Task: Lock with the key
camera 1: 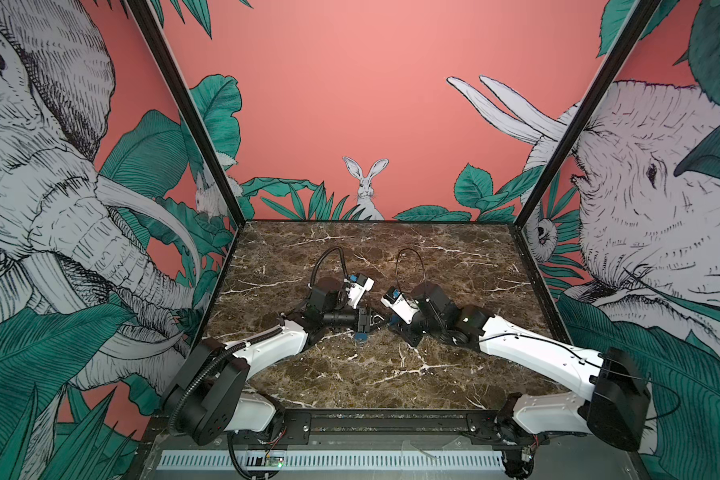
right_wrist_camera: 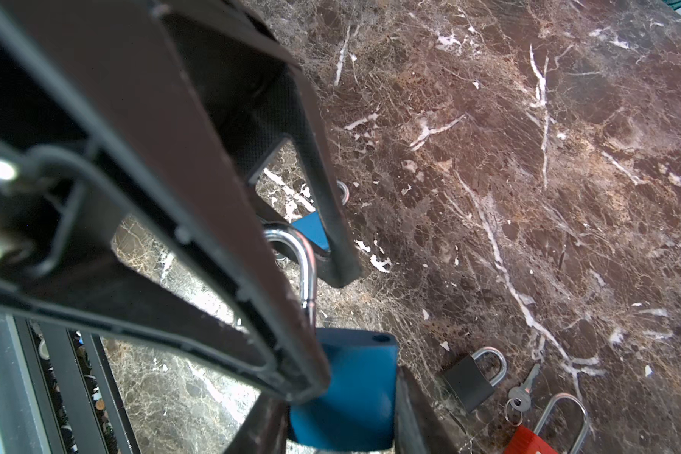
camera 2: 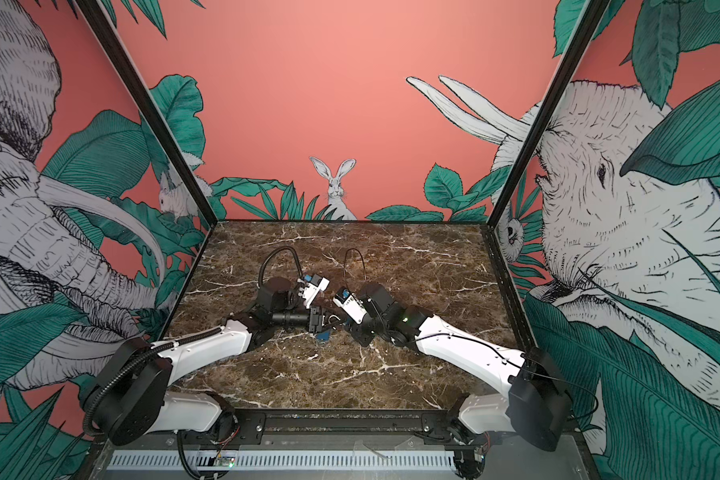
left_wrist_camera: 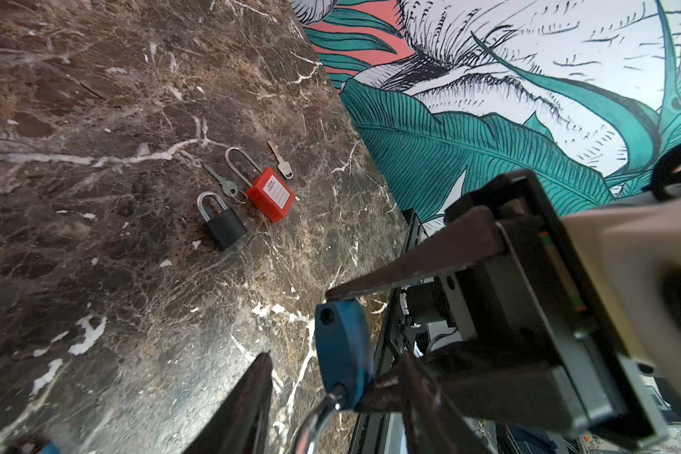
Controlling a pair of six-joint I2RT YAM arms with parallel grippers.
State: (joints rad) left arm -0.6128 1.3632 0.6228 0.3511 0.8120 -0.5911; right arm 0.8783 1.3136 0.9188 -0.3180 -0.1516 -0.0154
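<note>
My right gripper is shut on the body of a blue padlock, holding it above the marble table. Its chrome shackle is sprung open and points at my left gripper. The left fingers stand apart on either side of the shackle without pinching it. Two keys lie on the table beside a red padlock. In both top views the arms meet mid-table and hide most of the lock.
A black padlock lies next to the red one, both with shackles closed. A small blue piece and a metal ring lie on the table under the left gripper; I cannot tell what they are. The front rail runs close by.
</note>
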